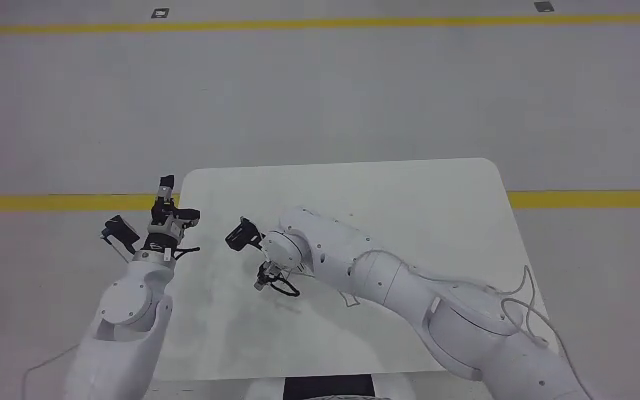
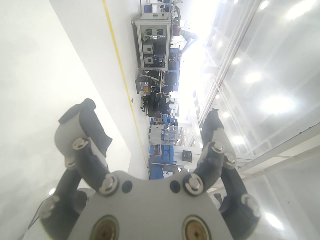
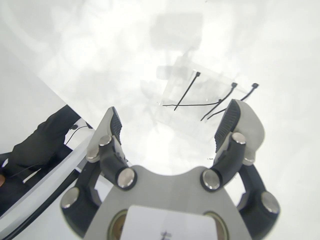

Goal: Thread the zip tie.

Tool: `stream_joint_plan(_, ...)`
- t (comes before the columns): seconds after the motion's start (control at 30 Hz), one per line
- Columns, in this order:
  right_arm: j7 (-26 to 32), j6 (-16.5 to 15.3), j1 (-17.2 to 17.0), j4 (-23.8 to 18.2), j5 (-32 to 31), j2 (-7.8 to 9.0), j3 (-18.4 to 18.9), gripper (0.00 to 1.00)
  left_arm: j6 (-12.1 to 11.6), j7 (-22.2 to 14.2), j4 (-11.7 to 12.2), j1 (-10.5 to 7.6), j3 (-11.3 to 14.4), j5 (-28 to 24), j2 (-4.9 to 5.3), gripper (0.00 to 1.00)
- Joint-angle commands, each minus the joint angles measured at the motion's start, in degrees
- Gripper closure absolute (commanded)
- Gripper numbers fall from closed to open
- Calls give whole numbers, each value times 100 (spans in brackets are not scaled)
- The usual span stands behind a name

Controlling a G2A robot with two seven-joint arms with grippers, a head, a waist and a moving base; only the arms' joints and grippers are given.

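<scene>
A clear plastic bag (image 3: 207,88) lies flat on the white table (image 1: 430,210) with several black zip ties (image 3: 186,92) across it. I cannot tell whether they are inside the bag or on top of it. Three of them show their square heads, and a thinner strap crosses their tails. The tails of two reach past the bag's edge.

The right gripper (image 3: 172,113) hangs just short of the ties, its ribbed fingers (image 3: 226,118) spread wide and holding nothing. In the top view it sits toward 9 o'clock from the table's middle (image 1: 266,280).

The left gripper (image 2: 150,118) is also wide open and empty. It is at the table's rim at about 9 o'clock, well apart from the ties. A yellow floor line (image 1: 580,199) runs behind the table.
</scene>
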Motion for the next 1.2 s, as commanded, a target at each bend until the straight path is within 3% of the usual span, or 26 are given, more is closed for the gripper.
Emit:
stream_joint_plan(0.0, 14, 0, 7, 6, -5, -2, 3, 0, 0, 0, 0, 0, 0, 0, 0, 0)
stream_joint_plan(0.53, -51, -75, -133, -35, -268, 23, 82, 0, 0, 0, 0, 0, 0, 0, 0, 0)
stream_joint_plan(0.57, -43, -59, -137, -40, -311, 23, 88, 5, 0, 0, 0, 0, 0, 0, 0, 0)
stream_joint_plan(0.63, -37, 4, -155, -60, -411, 20, 101, 40, 0, 0, 0, 0, 0, 0, 0, 0)
stream_joint_plan(0.67, -33, 17, -167, -71, -433, 18, 113, 51, 0, 0, 0, 0, 0, 0, 0, 0)
stream_joint_plan(0.73, -39, 26, -190, -85, -487, 19, 144, 60, 0, 0, 0, 0, 0, 0, 0, 0)
stream_joint_plan(0.8, -32, 46, -211, -97, -534, 20, 170, 67, 0, 0, 0, 0, 0, 0, 0, 0)
stream_joint_plan(1.17, -32, 117, -346, -88, -779, 29, 335, 78, 0, 0, 0, 0, 0, 0, 0, 0)
